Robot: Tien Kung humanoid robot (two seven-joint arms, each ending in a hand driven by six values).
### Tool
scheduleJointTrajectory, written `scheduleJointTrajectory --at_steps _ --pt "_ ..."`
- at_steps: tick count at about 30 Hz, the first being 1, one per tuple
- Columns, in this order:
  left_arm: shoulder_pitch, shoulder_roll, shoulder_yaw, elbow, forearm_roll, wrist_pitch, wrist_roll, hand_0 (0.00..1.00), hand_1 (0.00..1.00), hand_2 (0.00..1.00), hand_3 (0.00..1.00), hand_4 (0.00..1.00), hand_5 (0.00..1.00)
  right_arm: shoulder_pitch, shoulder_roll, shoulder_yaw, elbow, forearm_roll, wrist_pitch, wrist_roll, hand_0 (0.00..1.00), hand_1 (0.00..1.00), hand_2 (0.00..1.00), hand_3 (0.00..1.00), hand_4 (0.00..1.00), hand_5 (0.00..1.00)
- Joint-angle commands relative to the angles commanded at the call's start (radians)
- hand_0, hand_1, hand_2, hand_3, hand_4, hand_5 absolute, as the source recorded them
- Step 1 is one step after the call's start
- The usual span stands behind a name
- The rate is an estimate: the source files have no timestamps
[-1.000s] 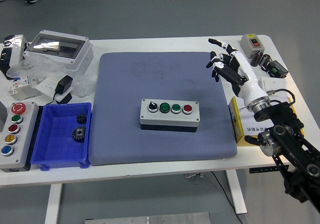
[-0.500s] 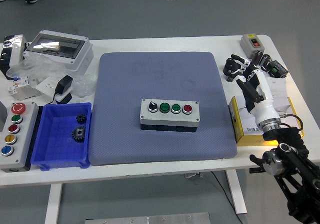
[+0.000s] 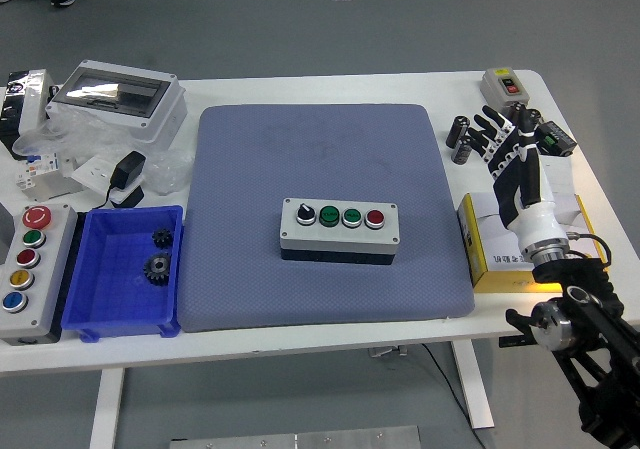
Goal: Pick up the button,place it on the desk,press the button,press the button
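Hovering right of the blue-grey mat (image 3: pixel 325 214), over a yellow box (image 3: pixel 478 249), the right hand (image 3: pixel 512 157) has its fingers (image 3: pixel 490 129) spread, grasping nothing. Button box (image 3: pixel 340 231) sits near mat centre, four controls on top. Blue bin (image 3: pixel 125 269) lies left of the mat, two gears (image 3: pixel 158 254) inside.

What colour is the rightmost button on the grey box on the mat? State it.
Red, clearest in the head view: the rightmost button on the button box.
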Motion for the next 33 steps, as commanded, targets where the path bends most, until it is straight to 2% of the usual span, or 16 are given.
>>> scheduleJointTrajectory --at_steps 22,33 --pt "-0.003 0.034 -0.032 -0.003 0.064 -0.013 0.011 0.692 0.642 0.597 0.653 0.662 0.298 0.001 0.007 0.025 -0.019 0.011 0.005 -0.005 0.892 0.822 0.859 0.858 0.986 0.998" --pt "-0.01 0.059 -0.024 -0.005 0.048 -0.009 0.014 0.692 0.64 0.597 0.653 0.661 0.297 -0.002 0.021 0.05 -0.022 0.001 0.004 -0.006 0.89 0.819 0.86 0.859 0.985 0.998"
